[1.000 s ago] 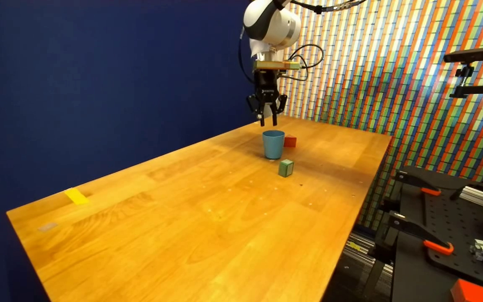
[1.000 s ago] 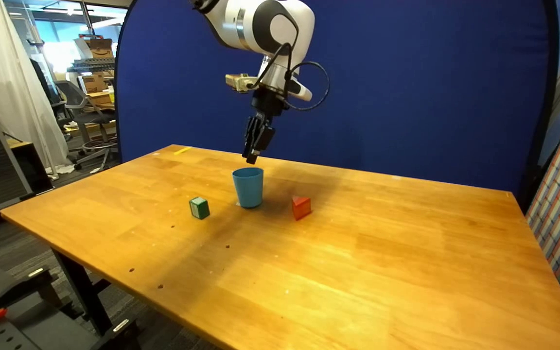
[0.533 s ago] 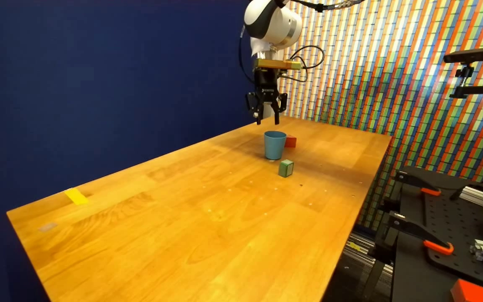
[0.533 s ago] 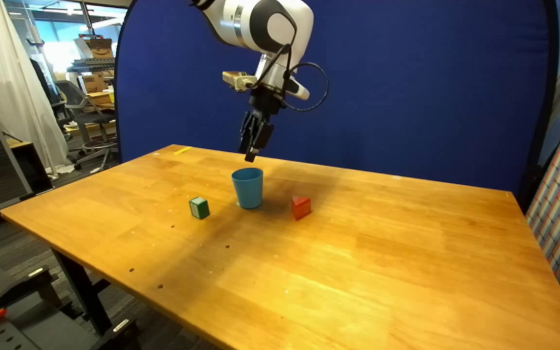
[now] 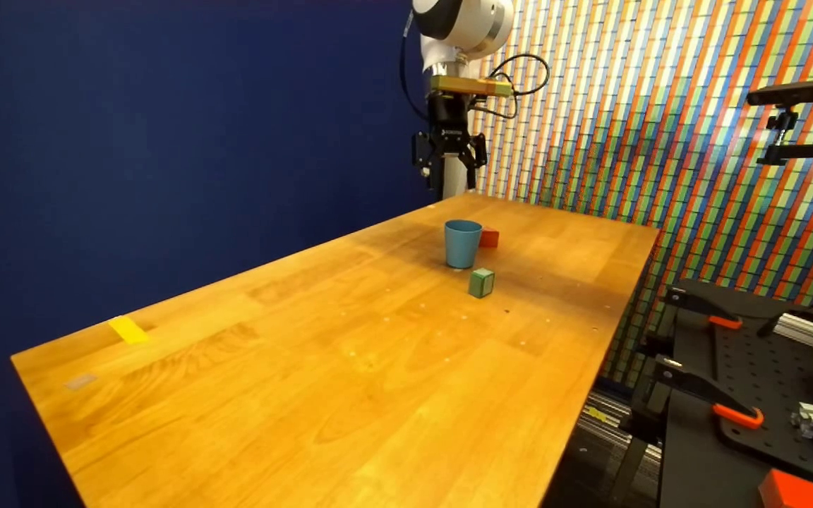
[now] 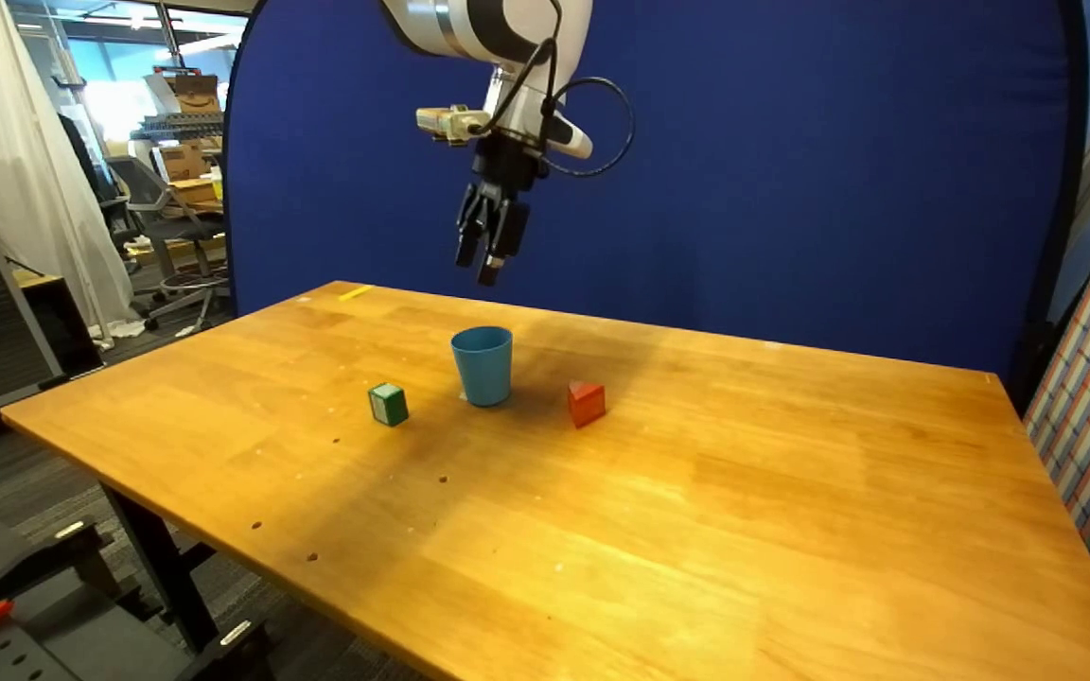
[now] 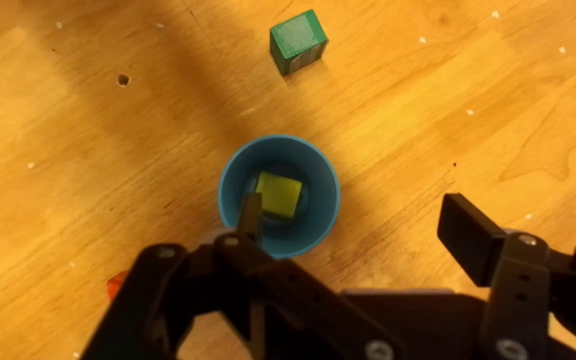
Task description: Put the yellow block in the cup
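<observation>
The blue cup (image 7: pixel 321 200) stands upright on the table, and in the wrist view the yellow block (image 7: pixel 280 195) lies inside at its bottom. Both exterior views show the cup (image 5: pixel 462 245) (image 6: pixel 484 371), its wall hiding the block. My gripper (image 7: pixel 355 215) is open, its fingers wide apart with nothing between them. It hangs well above the table, higher than the cup's rim, as an exterior view (image 6: pixel 478 265) shows. Seen from the wrist, one fingertip (image 7: pixel 251 210) overlaps the cup's edge in the picture, while the opposite pad is over bare wood.
A small green block (image 7: pixel 298 42) sits near the cup, also seen in an exterior view (image 6: pixel 388 404). On the cup's other side lies a red block (image 6: pixel 587 404). A yellow tape strip (image 5: pixel 128 329) marks the table near its far corner. A blue backdrop (image 6: pixel 791 170) rises behind the table.
The gripper's fingers have spread apart and the arm has risen away from the cup. Early on, the cup shifted very slightly. The green and red blocks have stayed put.
</observation>
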Controlling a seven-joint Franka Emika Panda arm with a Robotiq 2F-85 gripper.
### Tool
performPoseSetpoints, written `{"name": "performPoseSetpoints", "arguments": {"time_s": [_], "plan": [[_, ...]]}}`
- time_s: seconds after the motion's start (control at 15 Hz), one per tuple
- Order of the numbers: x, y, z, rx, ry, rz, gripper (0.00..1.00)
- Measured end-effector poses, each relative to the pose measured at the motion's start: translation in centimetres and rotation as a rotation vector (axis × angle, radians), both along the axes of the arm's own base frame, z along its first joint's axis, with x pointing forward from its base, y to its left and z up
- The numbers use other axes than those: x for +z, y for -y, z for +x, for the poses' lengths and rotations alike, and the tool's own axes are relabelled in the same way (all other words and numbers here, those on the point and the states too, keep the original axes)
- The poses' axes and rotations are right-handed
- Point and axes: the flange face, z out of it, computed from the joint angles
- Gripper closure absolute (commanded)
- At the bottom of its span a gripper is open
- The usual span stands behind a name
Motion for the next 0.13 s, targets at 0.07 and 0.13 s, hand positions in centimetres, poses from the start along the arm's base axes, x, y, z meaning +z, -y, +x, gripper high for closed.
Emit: {"name": "performPoseSetpoints", "arguments": {"time_s": [0.07, 0.13], "plan": [[-0.06, 0.0, -0.04, 0.001, -0.001, 0.0, 0.09], [-0.06, 0.0, -0.04, 0.001, -0.001, 0.0, 0.09]]}}
